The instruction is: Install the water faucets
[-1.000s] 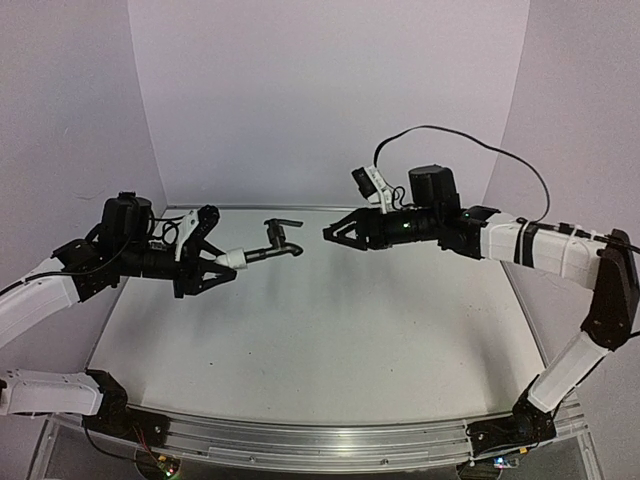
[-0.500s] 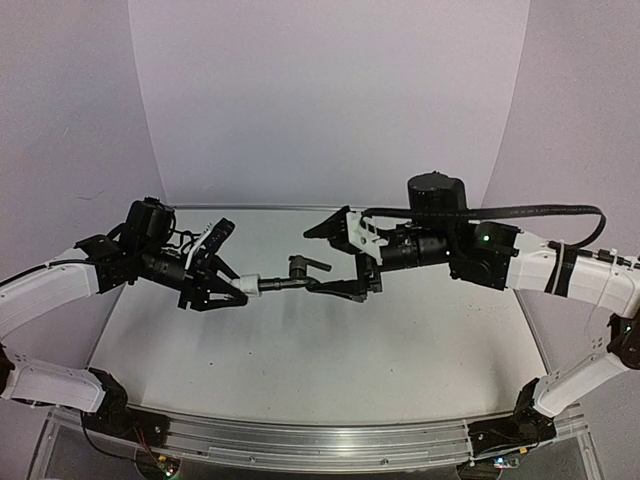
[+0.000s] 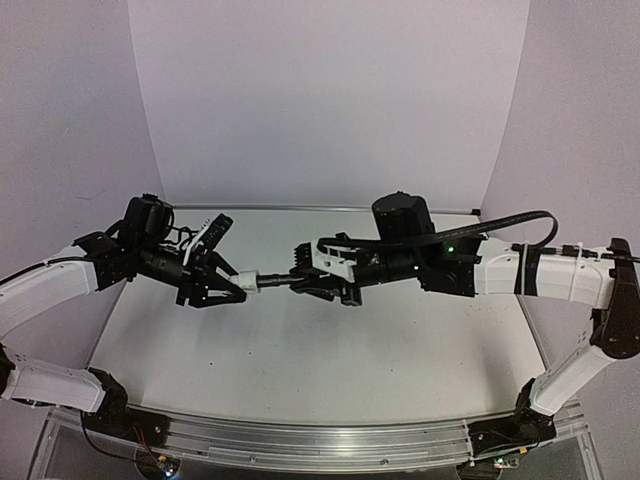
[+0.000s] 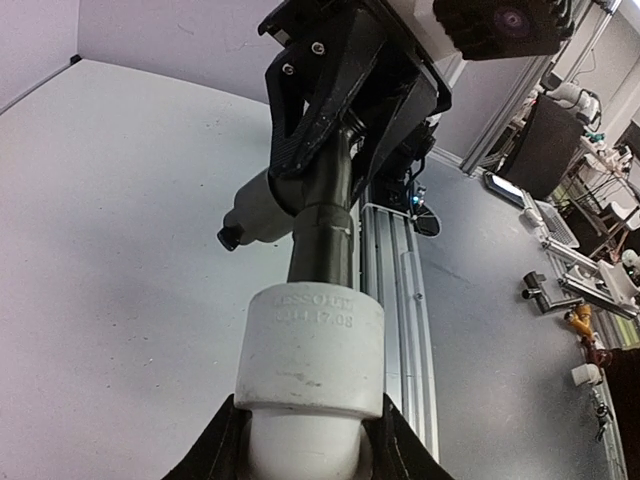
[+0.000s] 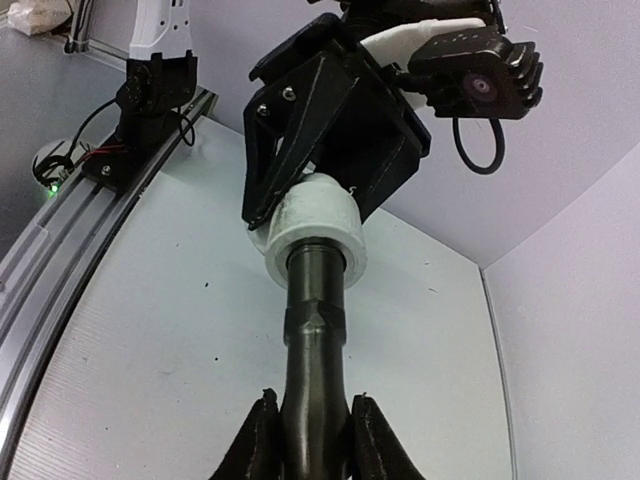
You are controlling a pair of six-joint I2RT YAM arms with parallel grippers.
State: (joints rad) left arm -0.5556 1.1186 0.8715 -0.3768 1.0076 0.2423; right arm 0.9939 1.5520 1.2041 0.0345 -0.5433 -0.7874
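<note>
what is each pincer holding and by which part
Left pincer clamps the white fitting by its narrow end; right pincer clamps the faucet by its slender body.

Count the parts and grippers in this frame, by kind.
dark grey tap: 1
white fitting: 1
grippers: 2, left gripper and right gripper
Total: 4

Robot lab workcell: white table (image 3: pixel 300 350) boxed in by a plain backdrop (image 3: pixel 320 100), aluminium rail (image 3: pixel 320 438) along the near edge carrying arm bases (image 3: pixel 505 432) and loose wires (image 5: pixel 85 150); beyond the table, a grey surface (image 4: pixel 500 350) littered with metal fittings (image 4: pixel 540 292) and small parts
</note>
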